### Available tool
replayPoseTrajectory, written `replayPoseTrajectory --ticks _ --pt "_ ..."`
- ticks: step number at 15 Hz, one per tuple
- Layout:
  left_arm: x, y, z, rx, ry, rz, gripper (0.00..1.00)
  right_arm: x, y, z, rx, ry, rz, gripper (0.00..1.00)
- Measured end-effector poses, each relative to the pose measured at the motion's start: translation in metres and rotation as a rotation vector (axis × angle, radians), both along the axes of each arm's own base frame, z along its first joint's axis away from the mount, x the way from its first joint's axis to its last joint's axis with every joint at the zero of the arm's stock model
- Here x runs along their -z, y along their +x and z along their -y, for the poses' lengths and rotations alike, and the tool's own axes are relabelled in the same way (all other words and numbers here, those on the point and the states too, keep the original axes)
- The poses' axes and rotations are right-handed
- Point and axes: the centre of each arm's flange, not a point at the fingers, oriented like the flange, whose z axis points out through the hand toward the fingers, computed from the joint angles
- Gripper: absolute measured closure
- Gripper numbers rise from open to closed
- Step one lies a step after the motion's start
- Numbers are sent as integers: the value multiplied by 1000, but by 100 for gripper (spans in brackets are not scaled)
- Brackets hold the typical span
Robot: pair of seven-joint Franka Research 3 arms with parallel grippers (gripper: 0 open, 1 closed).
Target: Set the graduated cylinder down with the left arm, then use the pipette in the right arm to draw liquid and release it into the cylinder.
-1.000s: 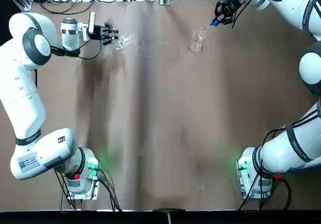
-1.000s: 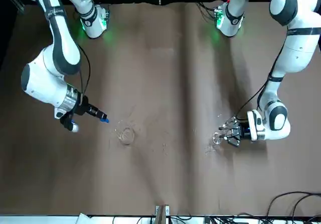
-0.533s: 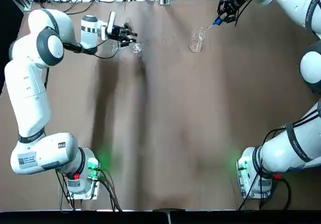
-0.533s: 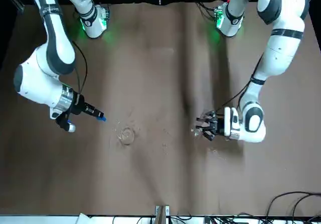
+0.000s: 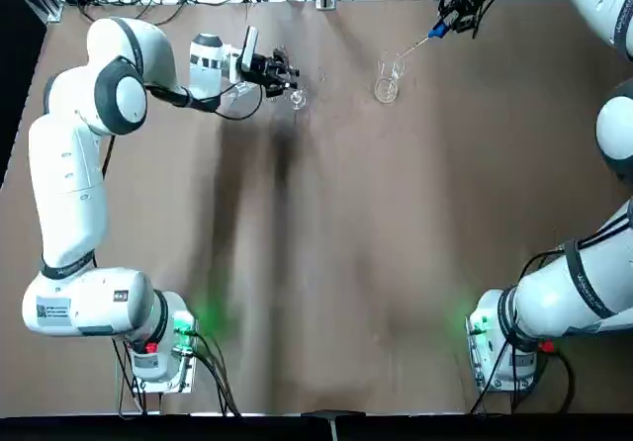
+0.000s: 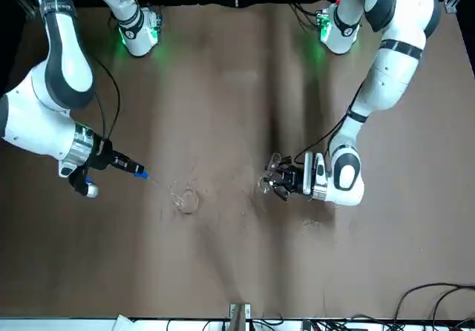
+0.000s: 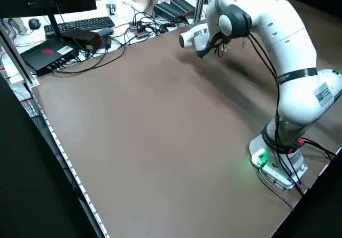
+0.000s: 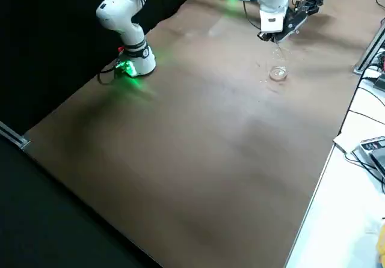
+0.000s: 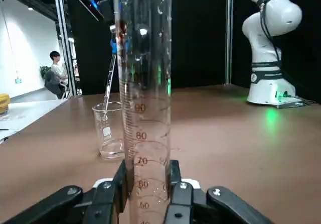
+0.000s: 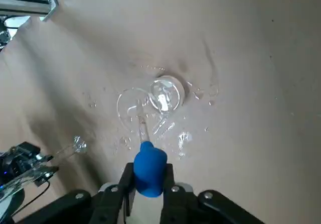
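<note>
Nearer the beaker [image 5: 387, 87] than before, the cylinder [image 9: 146, 108] stands upright, pinched in the left gripper [image 9: 148, 194], while the right gripper [image 10: 149, 176] grips the pipette [image 10: 150, 169] by its bulb, tip over the beaker.

Robot count: 2 Franka arms, i.e. 1 L arm [image 5: 74, 194] & 1 R arm [image 5: 593, 283]; 2 two-finger grippers, i.e. 1 L gripper [image 9: 148, 171] & 1 R gripper [image 10: 149, 174]; 2 green-lit bases, 1 per arm. Glassware etc.: 1 grad. cylinder [image 9: 147, 108], 1 beaker [image 9: 109, 133], 1 pipette [image 10: 149, 169] w/ 1 blue bulb. Furniture: 1 brown-topped table [image 5: 346, 263]. Electronics in L side view: 1 monitor [image 7: 48, 0], 1 keyboard [image 7: 88, 24], 1 mouse [image 7: 34, 23]. People: 1 seated person [image 9: 57, 73]. Cables [image 7: 133, 31]: several, too tangled for exact no.
</note>
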Motion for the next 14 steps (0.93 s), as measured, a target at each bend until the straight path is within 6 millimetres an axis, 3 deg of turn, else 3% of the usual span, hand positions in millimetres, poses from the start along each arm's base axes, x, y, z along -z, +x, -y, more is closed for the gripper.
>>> replayPoseTrajectory --ticks 2,7,14 --pt "3 -2 21 -43 24 11 66 -13 3 5 -7 9 -3 74" --pt "7 -9 49 -95 29 3 66 -25 3 12 -22 20 -25 74" --pt "26 -16 55 -120 42 -31 60 -45 0 10 -65 36 -61 75"
